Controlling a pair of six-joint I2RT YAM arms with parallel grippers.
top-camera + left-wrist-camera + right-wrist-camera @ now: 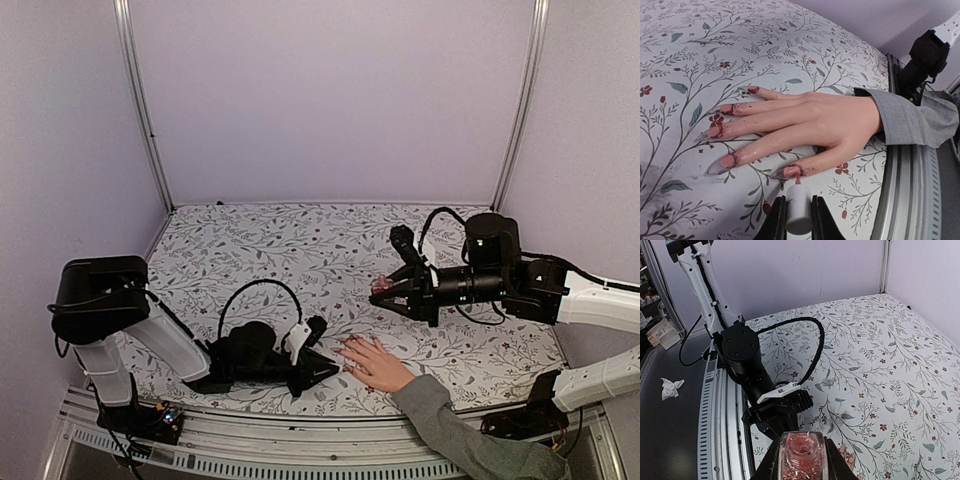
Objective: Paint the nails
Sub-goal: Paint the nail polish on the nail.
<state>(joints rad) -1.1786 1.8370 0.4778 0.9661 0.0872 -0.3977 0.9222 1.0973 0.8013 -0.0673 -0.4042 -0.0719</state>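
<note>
Nails [715,131] sit near the table's near edge, a little right of centre, on a hand [375,365] that reaches in from the near right in a grey sleeve [450,420]. The hand lies flat and palm down on the floral cloth [280,250], with its fingers spread and pointing left. All five nails are long and pale. Each is daubed red-brown near its base, and smears run onto the skin around it.

The left gripper [799,222] lies low over the cloth just left of the fingertips, and its arm folds back toward the near left corner. Its jaws are pinched on a white cap [799,205] — the handle of a brush. A thin red stem runs from the cap to the finger that sits lowest in the left wrist view, and its tip touches that nail near the base, where the paint is wet and dark.

The right gripper [385,290] hangs over the cloth on the far side of the hand, apart from it, with its arm stretched in level from the right. Its jaws are clamped on a bottle [802,455] of clear glass. The neck is open, and pink-red polish with glitter shows inside.

Off the table, beyond the near rail [722,430], a crumpled tissue [671,387] lies on a dark surface
</note>
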